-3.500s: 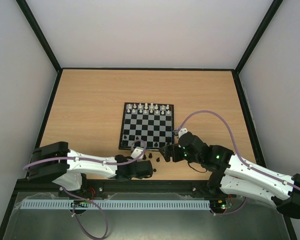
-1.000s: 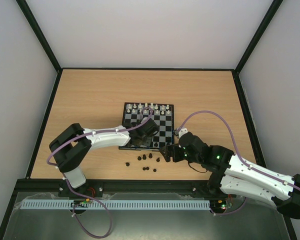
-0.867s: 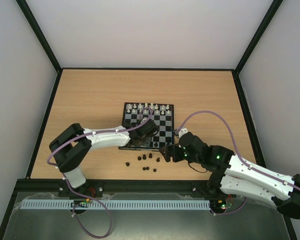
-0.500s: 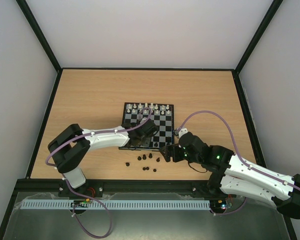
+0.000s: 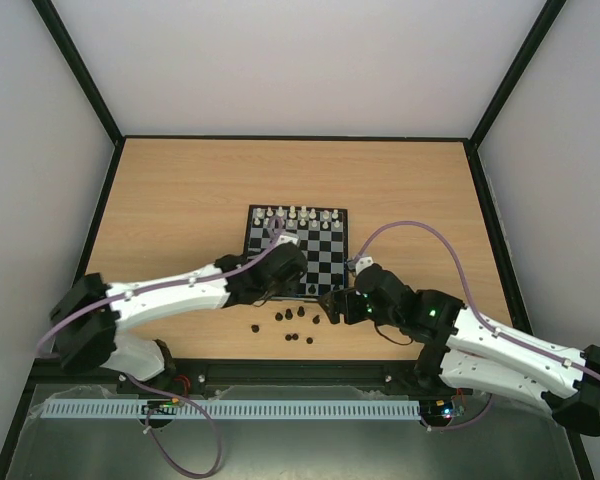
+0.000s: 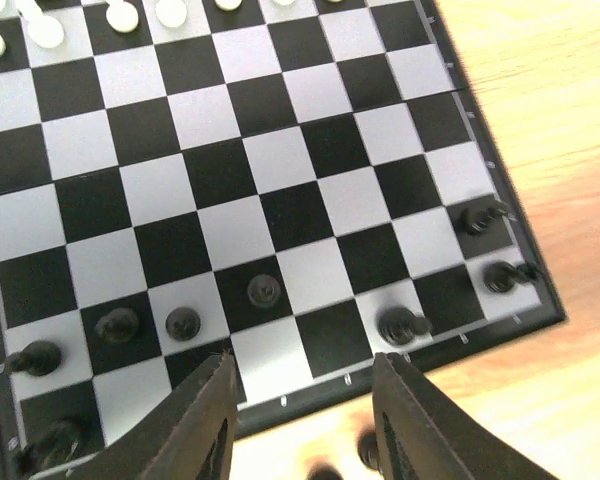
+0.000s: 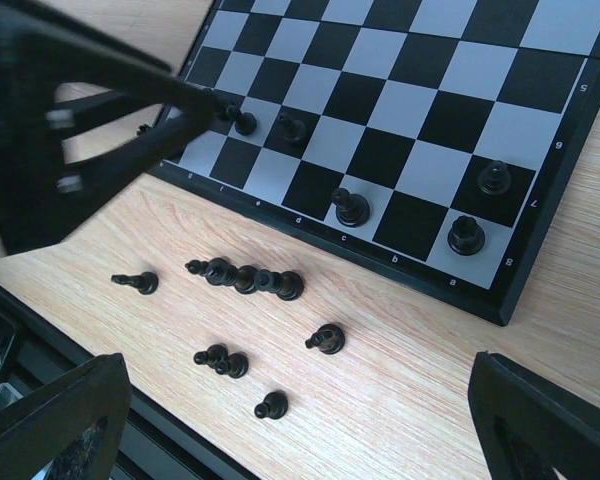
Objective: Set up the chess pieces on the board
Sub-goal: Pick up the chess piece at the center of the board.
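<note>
The board [image 5: 318, 262] lies mid-table, with white pieces [image 5: 295, 214] along its far rows. Several black chess pieces [image 6: 263, 290] stand on its near rows, among them one near the right corner [image 6: 402, 324]. More black pieces [image 7: 245, 277] lie loose on the wood in front of the board, also seen from above [image 5: 292, 318]. My left gripper [image 6: 300, 400] hovers over the board's near edge, open, with nothing between its fingers [image 6: 208, 420]. My right gripper [image 7: 300, 420] is wide open above the loose pieces, empty, near the board's right front corner [image 5: 332, 303].
The wooden table [image 5: 180, 200] is ringed by a black rim and pale walls. A loose pawn [image 7: 271, 406] lies closest to the near edge, where a black rail [image 5: 300, 370] runs. The left arm [image 7: 70, 130] crosses the right wrist view's upper left.
The left gripper's jaws have opened and it has drawn back a little toward the board's near edge, its elbow swinging down to the left. The right arm has not moved.
</note>
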You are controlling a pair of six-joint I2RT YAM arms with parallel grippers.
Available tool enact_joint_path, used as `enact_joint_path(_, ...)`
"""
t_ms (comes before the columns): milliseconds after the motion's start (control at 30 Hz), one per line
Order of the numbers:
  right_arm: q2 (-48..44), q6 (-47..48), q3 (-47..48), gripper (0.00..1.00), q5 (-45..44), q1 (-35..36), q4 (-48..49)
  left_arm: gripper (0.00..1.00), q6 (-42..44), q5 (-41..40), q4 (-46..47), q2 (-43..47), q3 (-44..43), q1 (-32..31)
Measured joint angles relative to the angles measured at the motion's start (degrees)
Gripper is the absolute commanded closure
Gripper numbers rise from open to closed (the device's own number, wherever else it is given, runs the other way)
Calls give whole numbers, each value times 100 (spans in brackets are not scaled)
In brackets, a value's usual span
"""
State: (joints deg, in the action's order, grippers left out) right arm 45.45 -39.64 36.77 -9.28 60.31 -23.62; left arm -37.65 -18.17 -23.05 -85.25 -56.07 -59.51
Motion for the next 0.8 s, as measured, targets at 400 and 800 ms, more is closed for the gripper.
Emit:
enact_joint_path(400,601,-164,-197,12,295,173,247,6,-691,-260,-337,2398,1200,-710)
enact_joint_path(800,2090,-837,136,44,-483,1908,92,1,-933,-409,-525,3292,1513,-848)
